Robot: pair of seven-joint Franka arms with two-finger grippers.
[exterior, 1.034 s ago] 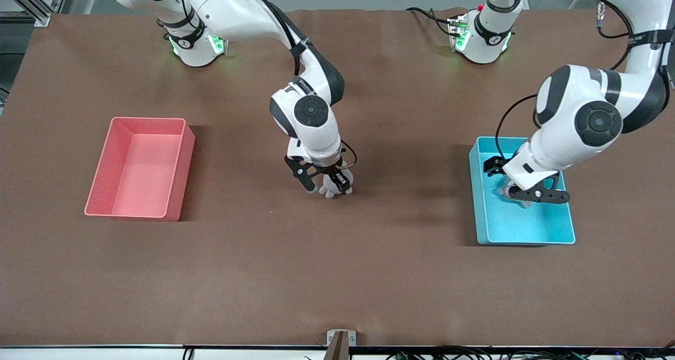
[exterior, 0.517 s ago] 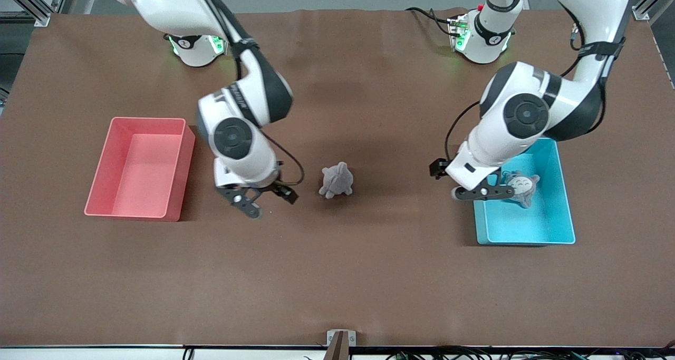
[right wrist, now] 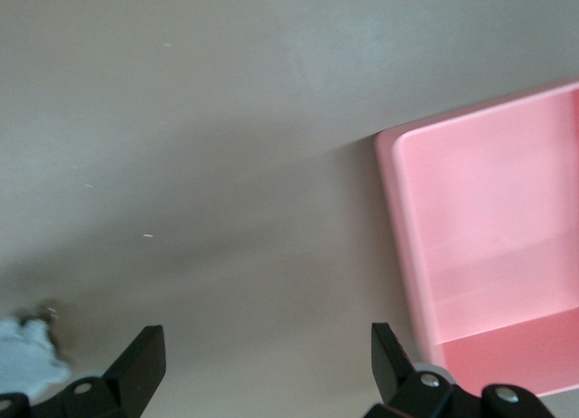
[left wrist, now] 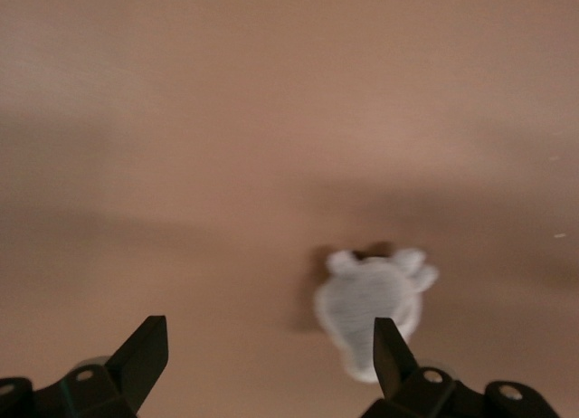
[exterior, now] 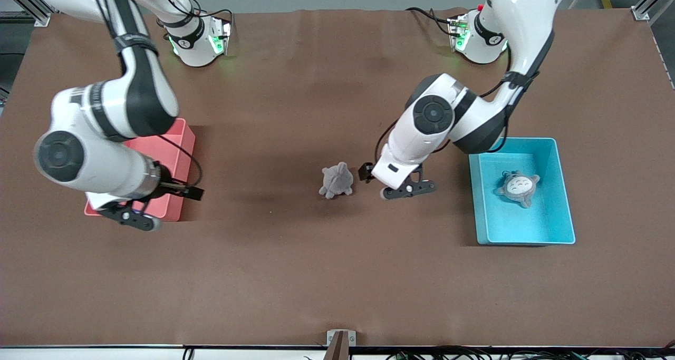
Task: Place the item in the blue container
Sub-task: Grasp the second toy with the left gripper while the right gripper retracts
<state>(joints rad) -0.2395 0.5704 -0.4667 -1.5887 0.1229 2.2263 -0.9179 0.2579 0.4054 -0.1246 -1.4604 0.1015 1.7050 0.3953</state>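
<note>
Blue container (exterior: 560,193) holds a grey plush (exterior: 518,187); pink bin (exterior: 178,150) empty.

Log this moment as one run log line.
left gripper: open, empty, beside grey plush | right gripper: open, empty, over pink bin | blue container: holds Totoro plush

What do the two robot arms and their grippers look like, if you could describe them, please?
Both arms have glossy white shells with black joint bands and round dark grey joint caps. Thin black cables loop along the wrists. The bases glow green. The left gripper and right gripper have black two-finger jaws with pale fingertips.
</note>
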